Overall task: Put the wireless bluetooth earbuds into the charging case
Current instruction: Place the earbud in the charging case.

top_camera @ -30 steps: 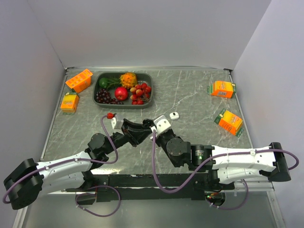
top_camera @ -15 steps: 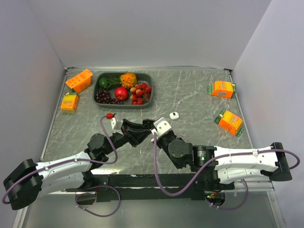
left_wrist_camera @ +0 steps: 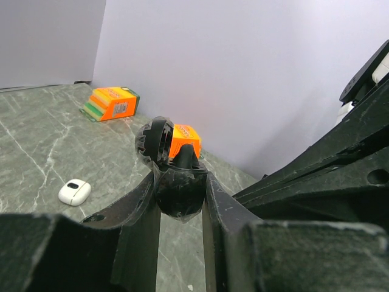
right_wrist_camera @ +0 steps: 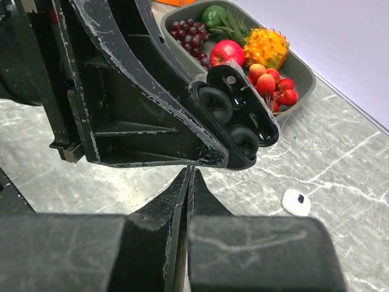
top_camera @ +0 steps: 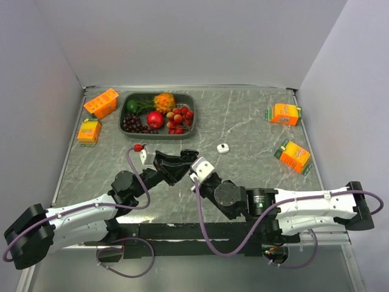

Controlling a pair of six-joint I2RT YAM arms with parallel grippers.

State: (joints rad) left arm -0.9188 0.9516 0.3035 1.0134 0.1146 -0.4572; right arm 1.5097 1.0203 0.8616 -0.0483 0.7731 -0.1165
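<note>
My left gripper (top_camera: pixel 185 159) (left_wrist_camera: pixel 180 201) is shut on a black charging case (left_wrist_camera: pixel 178 182), held above the table with its lid (left_wrist_camera: pixel 155 139) flipped open. In the right wrist view the open case (right_wrist_camera: pixel 234 118) shows two dark round earbuds (right_wrist_camera: pixel 216 103) sitting in its wells. My right gripper (top_camera: pixel 191 173) (right_wrist_camera: pixel 189 171) is shut and empty, with its tips just under the left gripper's fingers (right_wrist_camera: pixel 152 79). A small white case (top_camera: pixel 223 147) (left_wrist_camera: pixel 75 192) (right_wrist_camera: pixel 296 202) lies closed on the table beyond both grippers. No loose earbud shows on the table.
A grey tray (top_camera: pixel 121 118) (right_wrist_camera: pixel 304 79) of fruit stands at the back left. Two orange cartons (top_camera: pixel 101 103) (top_camera: pixel 89 131) lie left of it. Two more (top_camera: pixel 284 114) (top_camera: pixel 292 156) lie at the right, also seen in the left wrist view (left_wrist_camera: pixel 112 102).
My right gripper has drawn back toward the near edge and slightly left, away from the white case. My left gripper has shifted slightly with the black case still in it.
</note>
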